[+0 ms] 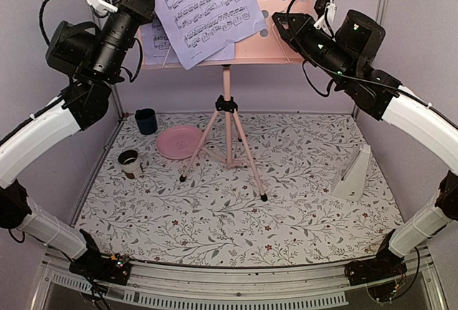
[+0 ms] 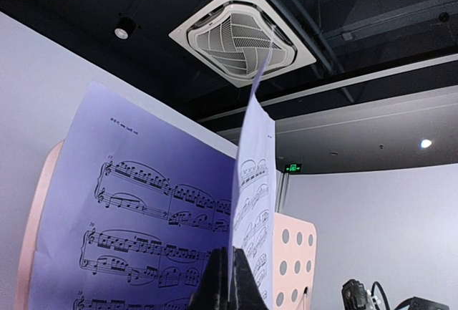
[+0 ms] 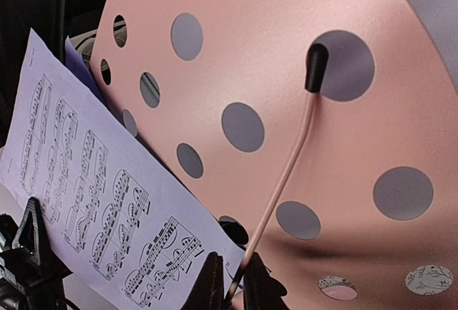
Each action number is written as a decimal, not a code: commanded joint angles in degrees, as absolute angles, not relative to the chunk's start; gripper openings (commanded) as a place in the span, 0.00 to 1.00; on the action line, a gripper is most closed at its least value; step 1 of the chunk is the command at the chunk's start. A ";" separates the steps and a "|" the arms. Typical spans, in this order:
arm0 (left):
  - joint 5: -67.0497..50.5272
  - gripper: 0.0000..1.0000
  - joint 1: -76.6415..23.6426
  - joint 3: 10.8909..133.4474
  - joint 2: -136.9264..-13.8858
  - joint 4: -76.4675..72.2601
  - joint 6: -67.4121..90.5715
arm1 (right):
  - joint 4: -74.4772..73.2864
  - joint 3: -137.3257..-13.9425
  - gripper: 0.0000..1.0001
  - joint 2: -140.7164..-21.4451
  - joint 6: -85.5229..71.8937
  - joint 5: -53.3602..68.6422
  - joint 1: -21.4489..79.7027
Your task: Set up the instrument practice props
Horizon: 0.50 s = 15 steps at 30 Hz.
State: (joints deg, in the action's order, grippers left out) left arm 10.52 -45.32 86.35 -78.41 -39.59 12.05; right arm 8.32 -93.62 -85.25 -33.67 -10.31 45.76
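Left gripper (image 2: 228,273) was clamped on a sheet music page (image 2: 255,181), crooked on the music stand desk (image 1: 280,11), far middle. Right gripper (image 3: 234,283) pinched its retainer wire (image 3: 286,174). Page-seating step imo; next needed: lift wire, tuck page under.

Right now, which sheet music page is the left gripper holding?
The front page, hanging askew from the left gripper; the other page rests flat against the music stand behind it.
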 commanded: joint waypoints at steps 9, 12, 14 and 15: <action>11.67 0.00 -46.01 89.69 -80.94 -40.21 8.91 | 9.25 -92.79 0.00 -85.61 -29.89 -9.96 45.76; 12.37 0.00 -46.01 90.85 -81.83 -39.43 8.63 | 9.37 -92.28 0.00 -85.54 -30.65 -10.65 45.53; 12.80 0.00 -46.01 91.09 -82.24 -39.44 8.38 | 9.41 -91.44 0.00 -85.33 -31.54 -10.80 45.53; 12.95 0.00 -46.04 91.06 -82.39 -39.54 8.23 | 9.92 -90.65 0.00 -85.11 -32.25 -10.77 45.58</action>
